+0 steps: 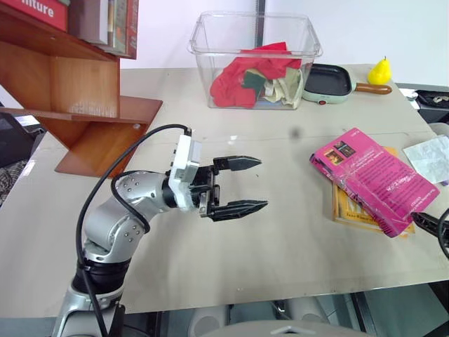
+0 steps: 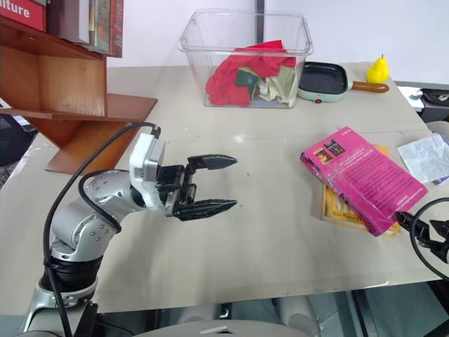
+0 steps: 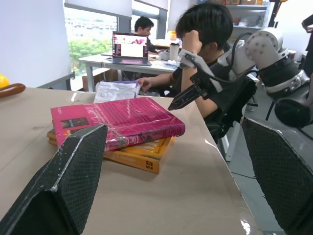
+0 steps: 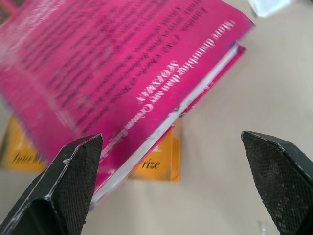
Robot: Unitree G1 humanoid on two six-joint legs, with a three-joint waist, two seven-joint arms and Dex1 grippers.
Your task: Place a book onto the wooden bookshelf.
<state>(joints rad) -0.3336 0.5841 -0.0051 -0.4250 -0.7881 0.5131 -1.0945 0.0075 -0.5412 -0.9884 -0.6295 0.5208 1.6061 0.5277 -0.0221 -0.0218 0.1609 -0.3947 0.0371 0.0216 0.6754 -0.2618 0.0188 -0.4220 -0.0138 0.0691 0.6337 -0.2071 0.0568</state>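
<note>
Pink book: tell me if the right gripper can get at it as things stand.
Probably yes. The right gripper is open right at the near corner of the pink book, which lies uncovered on a yellow book. Nothing stands between them.

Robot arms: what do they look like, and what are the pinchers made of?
The left arm is shiny silver metal with rounded joints and dark rings between them. A black cable loops over it to a white block at the wrist. The left gripper has two black pointed fingers with a fine woven pattern. The right gripper has the same black fingers, a silver arm and black cable.
</note>
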